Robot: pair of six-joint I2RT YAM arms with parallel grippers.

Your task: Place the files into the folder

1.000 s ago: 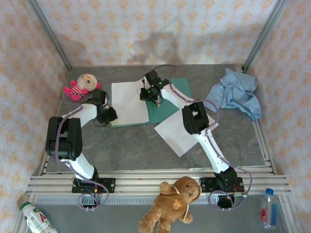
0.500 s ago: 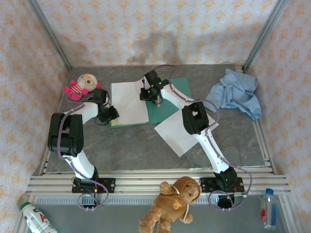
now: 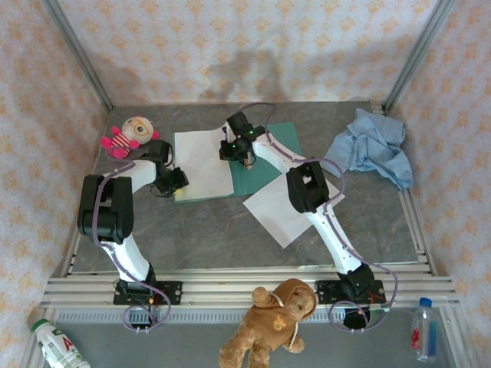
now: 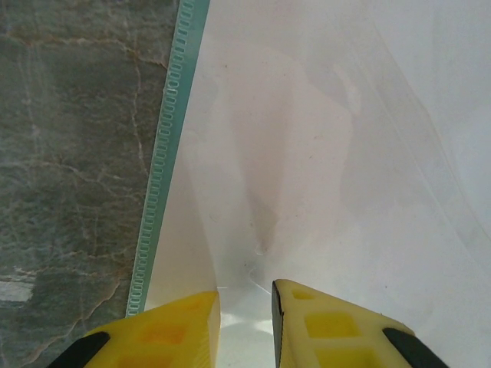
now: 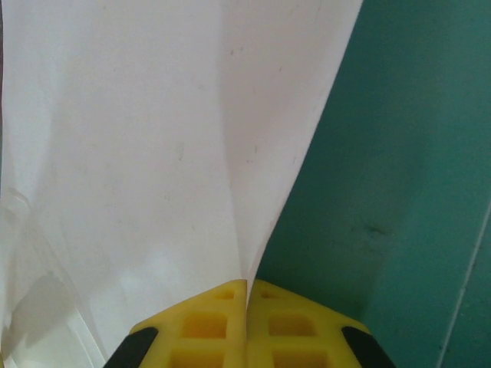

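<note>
Right end effector (image 5: 247,295): yellow fingers pressed together, pinching the right edge of a white file (image 5: 138,153). The sheet rises in a shallow ridge toward the seam. Directly to its right lies the bare teal leaf of the folder (image 5: 383,153).

Left end effector (image 4: 245,307): fingers a narrow gap apart at the same file's left margin. Paper shows through the gap and is not clamped. A faint crease runs up from that gap. Just left of the sheet is the folder's ribbed teal edge, then the grey marbled tabletop (image 4: 77,153).

From overhead, the folder lies open at the rear centre of the tabletop. The file covers its left leaf and the right leaf is exposed.

A second file (image 3: 280,211) lies flat and askew on the tabletop, just beside the folder's near right edge and partly under the right arm. I cannot tell whether it overlaps the folder.

Further out:
- A bunched light blue cloth (image 3: 372,149) sits at the far right.
- A pink doll (image 3: 126,136) sits at the far left.
- A brown teddy bear (image 3: 272,322) rests at the front rail between the arm bases.
</note>
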